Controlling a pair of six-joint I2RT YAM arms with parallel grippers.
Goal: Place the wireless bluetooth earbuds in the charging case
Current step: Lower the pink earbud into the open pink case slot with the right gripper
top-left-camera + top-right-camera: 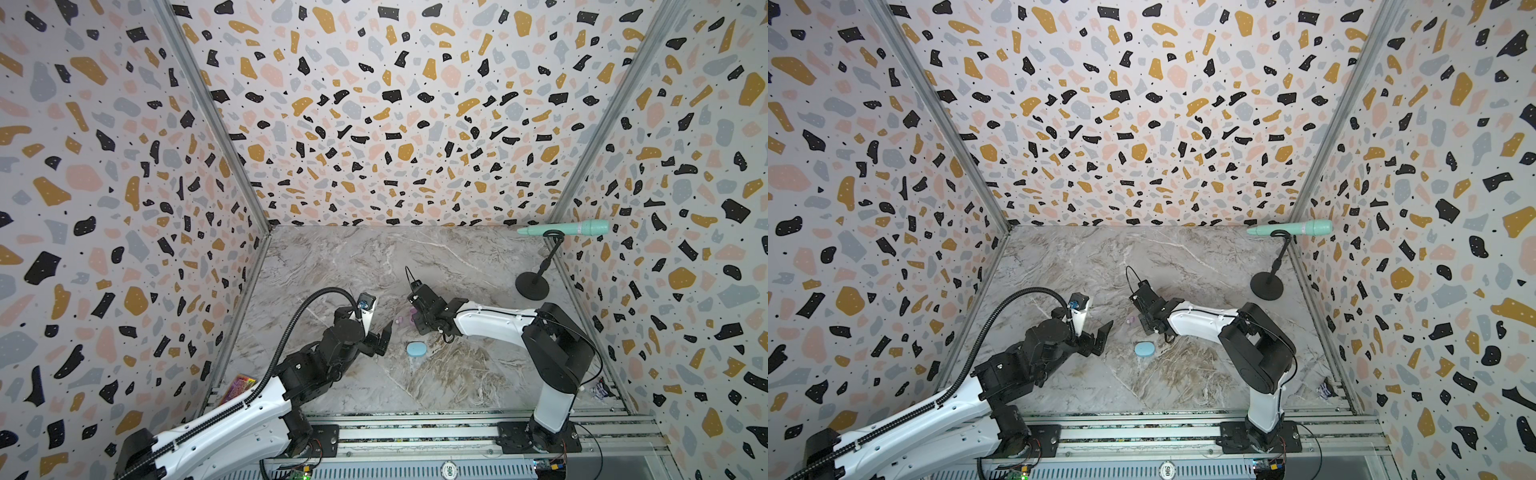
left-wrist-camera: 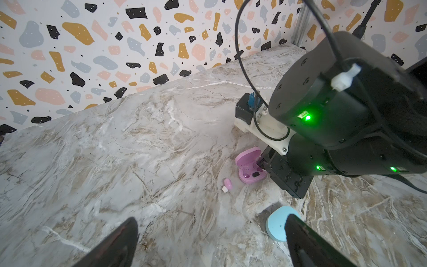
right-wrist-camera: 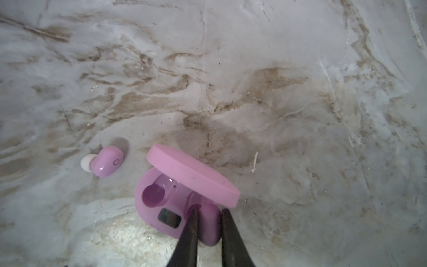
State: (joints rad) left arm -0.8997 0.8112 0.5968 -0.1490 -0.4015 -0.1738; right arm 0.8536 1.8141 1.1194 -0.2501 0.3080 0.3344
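I've got the right gripper (image 3: 210, 210) pinched narrow on one pink earbud (image 3: 209, 231) at a socket of the open pink case (image 3: 150, 215) — can't tell if it's seated. The second pink earbud (image 3: 107, 161) lies on the table (image 3: 277, 92) just beside the case. The left gripper (image 2: 211, 219) is wide and empty — the blue case (image 2: 276, 222) is near it, lid shut.

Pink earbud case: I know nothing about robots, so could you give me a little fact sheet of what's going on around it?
pink charging case: open, lid up, on the marble table
right gripper: shut on a pink earbud at one slot
other slot: empty
second pink earbud: loose on the table beside the case, apart
left gripper: open, holding nothing
blue case: closed
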